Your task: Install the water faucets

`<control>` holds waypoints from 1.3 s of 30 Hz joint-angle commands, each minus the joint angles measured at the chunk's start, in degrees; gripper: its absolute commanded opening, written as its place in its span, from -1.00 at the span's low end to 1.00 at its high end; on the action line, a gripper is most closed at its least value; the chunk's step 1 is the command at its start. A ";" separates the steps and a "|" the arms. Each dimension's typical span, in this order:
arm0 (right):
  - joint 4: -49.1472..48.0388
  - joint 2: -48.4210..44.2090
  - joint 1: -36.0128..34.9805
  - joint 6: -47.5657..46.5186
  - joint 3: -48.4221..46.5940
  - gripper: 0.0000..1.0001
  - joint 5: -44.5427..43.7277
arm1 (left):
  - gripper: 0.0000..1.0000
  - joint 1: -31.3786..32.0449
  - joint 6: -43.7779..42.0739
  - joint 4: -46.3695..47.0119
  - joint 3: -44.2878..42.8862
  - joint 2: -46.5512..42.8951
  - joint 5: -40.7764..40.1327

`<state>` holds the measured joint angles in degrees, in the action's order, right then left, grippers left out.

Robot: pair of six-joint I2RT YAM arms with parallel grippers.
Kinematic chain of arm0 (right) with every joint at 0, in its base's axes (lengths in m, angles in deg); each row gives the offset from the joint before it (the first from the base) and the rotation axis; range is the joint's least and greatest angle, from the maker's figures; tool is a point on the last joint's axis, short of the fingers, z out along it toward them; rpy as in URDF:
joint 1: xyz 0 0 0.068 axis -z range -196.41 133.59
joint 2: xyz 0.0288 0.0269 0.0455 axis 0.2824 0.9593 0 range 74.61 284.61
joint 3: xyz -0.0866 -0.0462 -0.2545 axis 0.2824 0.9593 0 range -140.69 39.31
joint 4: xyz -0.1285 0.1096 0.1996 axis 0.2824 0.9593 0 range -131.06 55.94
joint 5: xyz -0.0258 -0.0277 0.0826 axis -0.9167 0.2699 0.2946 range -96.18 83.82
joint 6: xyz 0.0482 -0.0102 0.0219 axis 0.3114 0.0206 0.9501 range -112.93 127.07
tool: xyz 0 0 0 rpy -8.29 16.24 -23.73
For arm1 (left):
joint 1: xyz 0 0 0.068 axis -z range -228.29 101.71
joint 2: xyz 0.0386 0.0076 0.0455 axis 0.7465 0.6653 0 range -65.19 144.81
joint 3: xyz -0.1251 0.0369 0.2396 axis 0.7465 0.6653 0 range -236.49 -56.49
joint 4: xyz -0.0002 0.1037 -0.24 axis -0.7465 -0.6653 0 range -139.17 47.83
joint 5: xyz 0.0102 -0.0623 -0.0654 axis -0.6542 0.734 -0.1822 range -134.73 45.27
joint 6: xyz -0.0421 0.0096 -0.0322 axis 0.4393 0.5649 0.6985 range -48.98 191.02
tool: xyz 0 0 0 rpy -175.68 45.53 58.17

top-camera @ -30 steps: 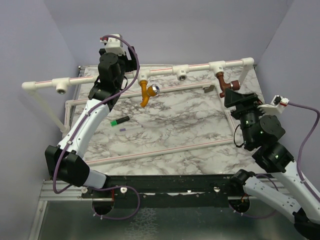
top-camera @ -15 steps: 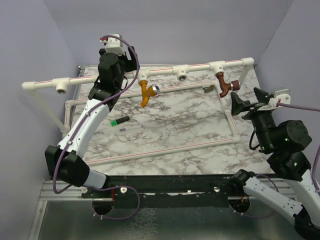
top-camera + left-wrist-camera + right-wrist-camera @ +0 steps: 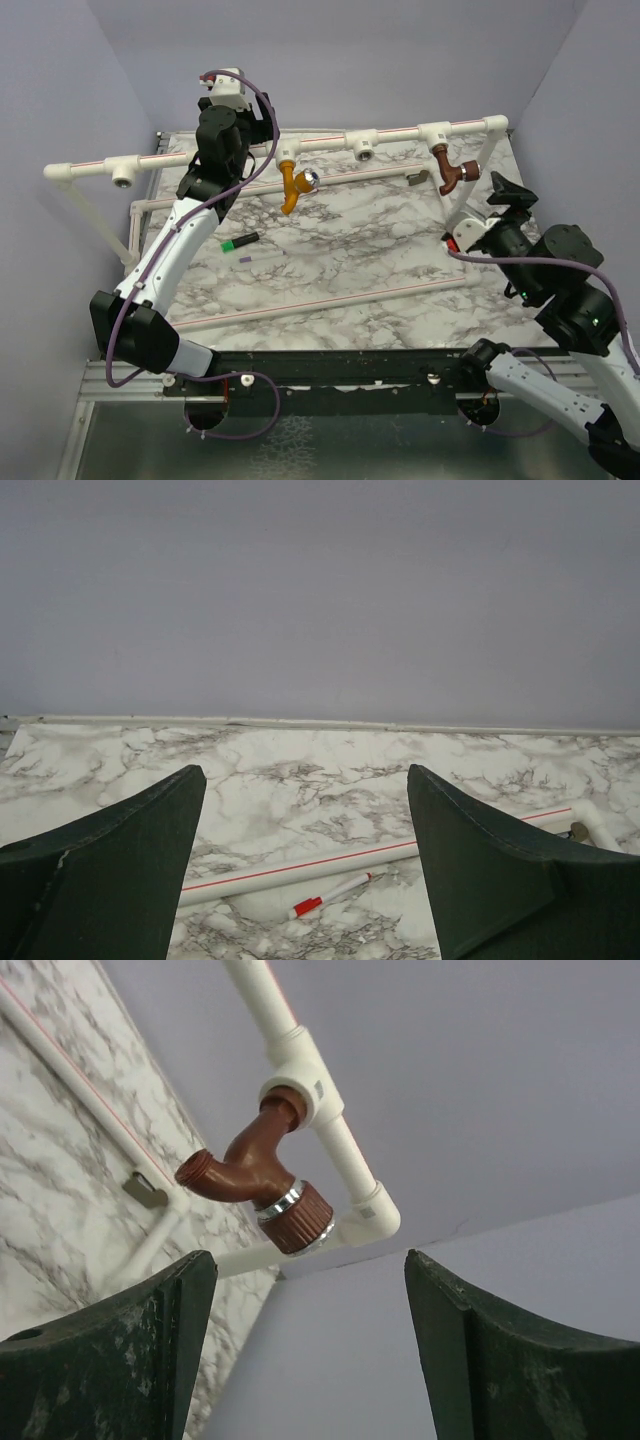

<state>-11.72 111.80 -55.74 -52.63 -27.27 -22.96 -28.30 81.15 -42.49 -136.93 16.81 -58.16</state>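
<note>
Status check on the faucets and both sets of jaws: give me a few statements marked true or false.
1. The brown faucet hangs from the white pipe. True.
2. The right jaws grip the brown faucet. False: they stand open, apart from it.
3. The orange faucet lies loose, off the pipe. False: it hangs from the pipe as well.
4. The left jaws are open and hold nothing. True.
</note>
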 commanded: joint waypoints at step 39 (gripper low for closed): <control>-33.09 13.28 -0.23 -16.46 17.50 -0.99 -15.89 | 0.66 1.24 1.58 -15.04 4.33 5.90 8.31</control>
<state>-44.50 125.18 -55.85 -78.07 -10.40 -37.27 -28.52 81.81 -42.68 -137.22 17.55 -57.33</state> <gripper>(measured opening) 0.272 0.832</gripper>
